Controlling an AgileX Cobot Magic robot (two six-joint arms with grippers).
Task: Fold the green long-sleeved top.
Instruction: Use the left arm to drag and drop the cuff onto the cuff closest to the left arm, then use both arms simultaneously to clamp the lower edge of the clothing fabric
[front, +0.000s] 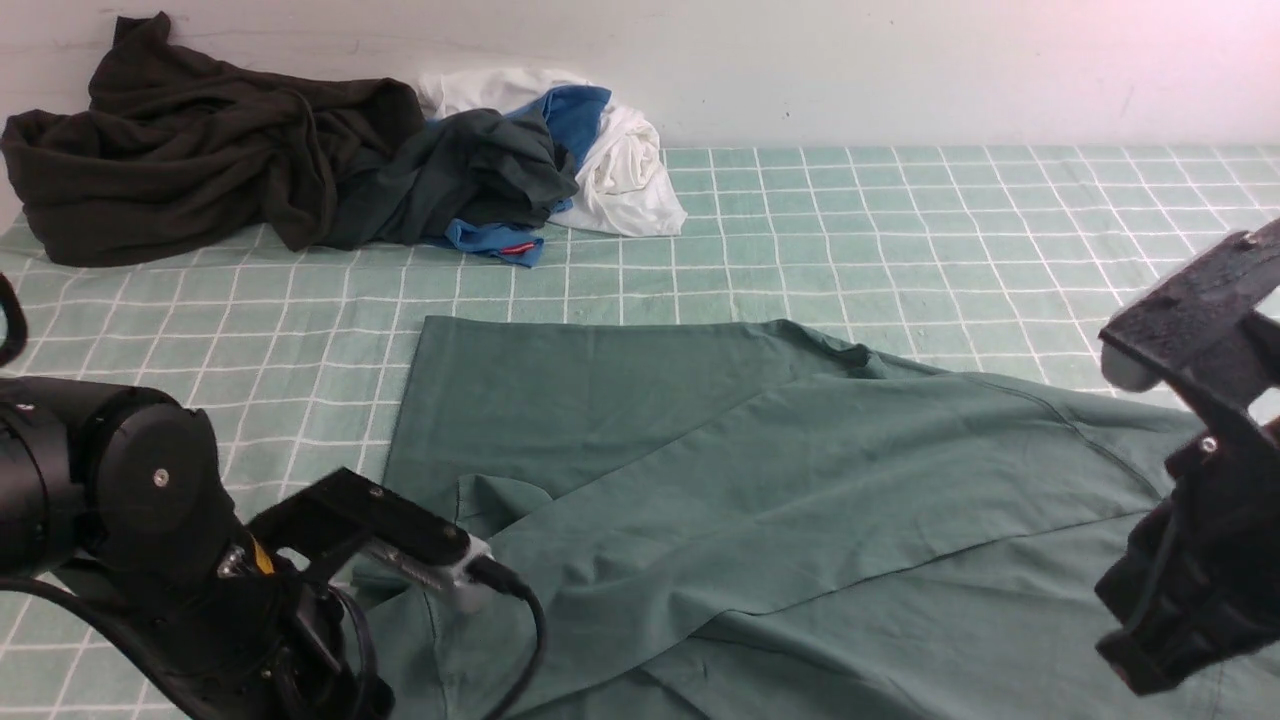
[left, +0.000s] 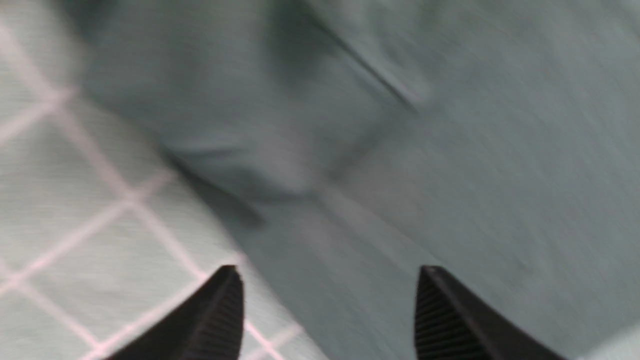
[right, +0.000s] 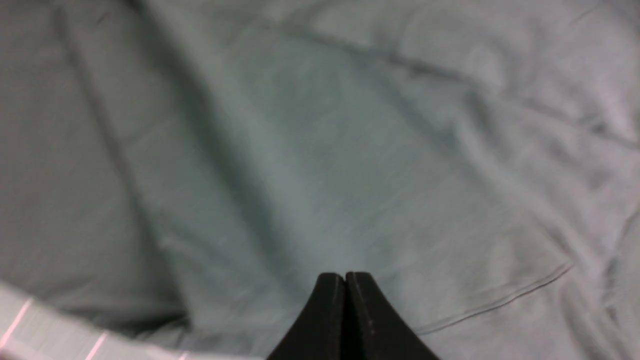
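The green top (front: 760, 470) lies spread beneath both arms. The left gripper (left: 327, 295) gapes wide over its edge, likely readying a pinch. The right gripper (right: 345, 285) hovers above the cloth, pressed closed and seemingly empty.

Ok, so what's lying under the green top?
The green top lies spread on the checked tablecloth, which shows beyond its far and left edges. One sleeve is folded across its body. Whatever else lies beneath the fabric is hidden.

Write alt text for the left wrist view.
The left gripper, jaws wide apart, hangs over the edge of the green top where it meets the checked green tablecloth. The picture is blurred.
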